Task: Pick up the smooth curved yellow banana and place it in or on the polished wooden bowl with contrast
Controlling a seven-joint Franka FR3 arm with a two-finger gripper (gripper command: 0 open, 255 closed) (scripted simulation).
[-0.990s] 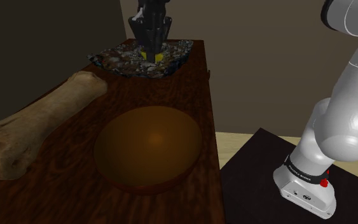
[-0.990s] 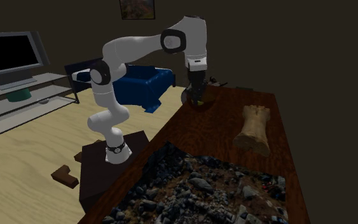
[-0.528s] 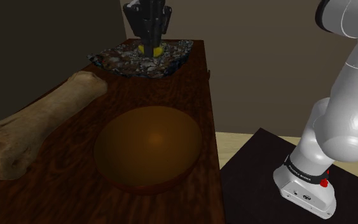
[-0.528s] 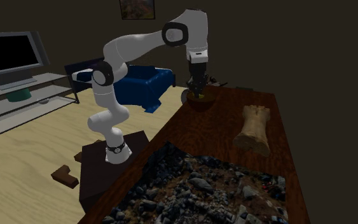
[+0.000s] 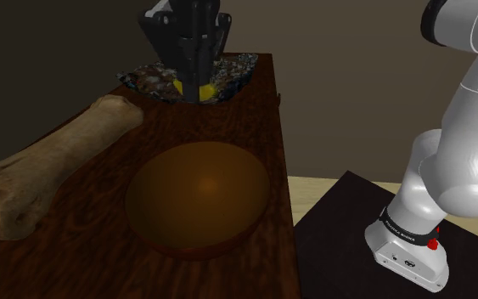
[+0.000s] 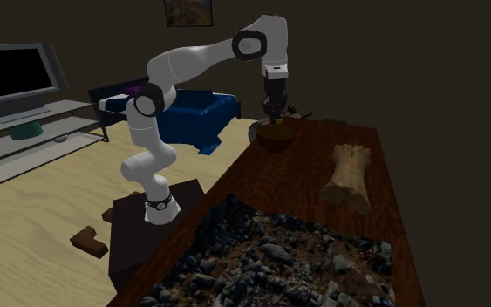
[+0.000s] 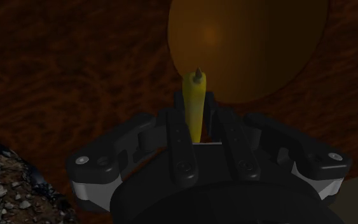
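My gripper (image 5: 195, 92) hangs above the dark table between the rocky mat and the brown wooden bowl (image 5: 199, 197), shut on the yellow banana (image 5: 206, 88). The wrist view has the banana (image 7: 194, 104) clasped between the two black fingers (image 7: 177, 137), its stem tip pointing toward the round bowl (image 7: 247, 44) just beyond. From the second exterior view the gripper (image 6: 274, 116) hovers over the far end of the table, just above the bowl (image 6: 274, 140).
A large pale bone (image 5: 46, 166) lies along the shoulder view's left, beside the bowl. The rocky mat (image 5: 231, 68) sits at the table's far end. The table edge (image 5: 283, 170) runs along the right, with the robot stand (image 5: 373, 255) below it.
The gripper has lifted the banana off the rocky mat and carried it toward the bowl, nearer the shoulder camera.
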